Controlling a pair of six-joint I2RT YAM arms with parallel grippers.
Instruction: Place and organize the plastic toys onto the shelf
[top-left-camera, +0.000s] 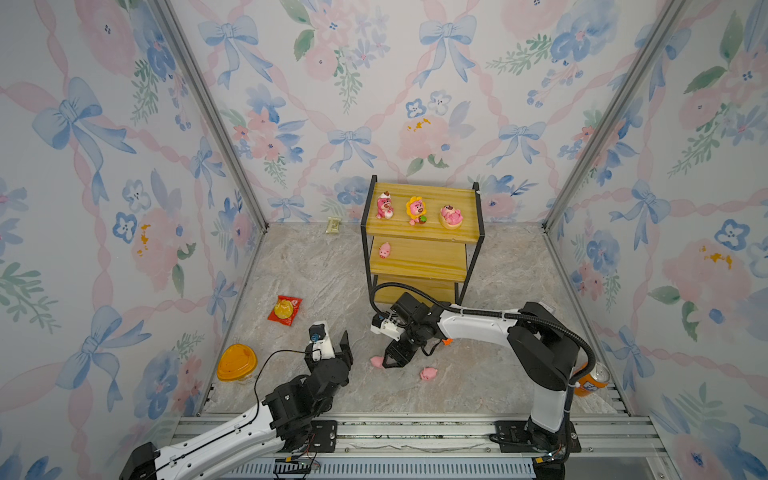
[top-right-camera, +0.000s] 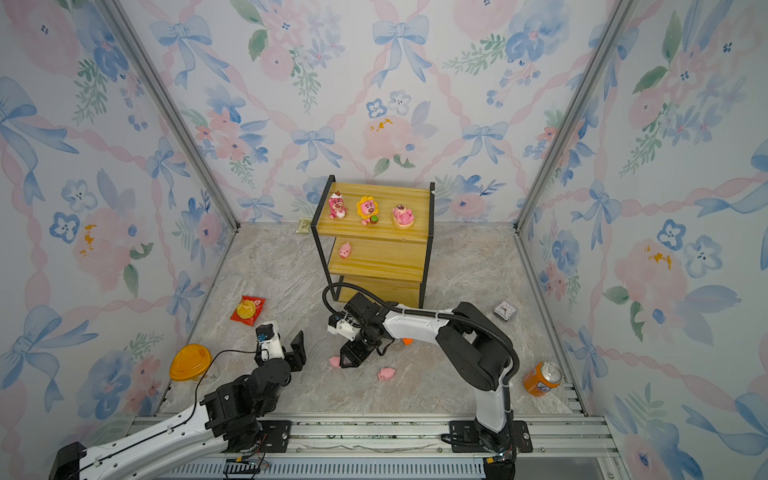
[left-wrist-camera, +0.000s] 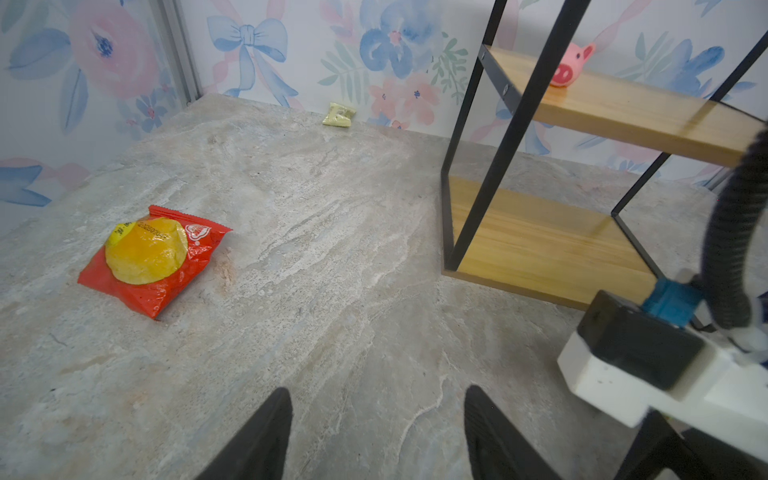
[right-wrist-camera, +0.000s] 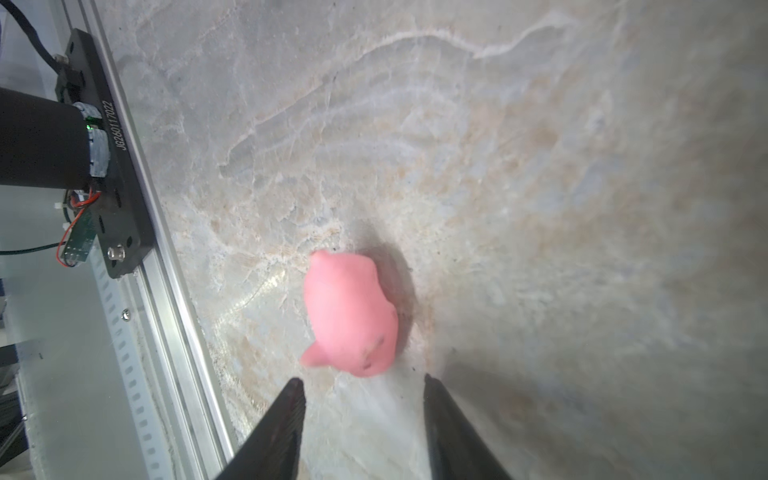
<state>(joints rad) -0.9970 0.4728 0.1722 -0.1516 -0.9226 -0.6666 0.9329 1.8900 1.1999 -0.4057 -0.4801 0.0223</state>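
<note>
My right hand (right-wrist-camera: 363, 384) is empty, fingers apart. The pink pig (right-wrist-camera: 349, 311) lies on the table (right-wrist-camera: 540, 166) just ahead of the fingertips, not yet between them, its long axis roughly in line with my reach. My left hand (left-wrist-camera: 376, 399), also apart, is farther off. There is open table around the pig, and the shelf (top-left-camera: 424, 259) stands behind the wrist.

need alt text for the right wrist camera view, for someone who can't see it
A small pink pig lies on the marbled grey table, just beyond the tips of the right gripper, whose two black fingers are spread apart and hold nothing. An aluminium rail with a black mounting plate runs along one side.
</note>
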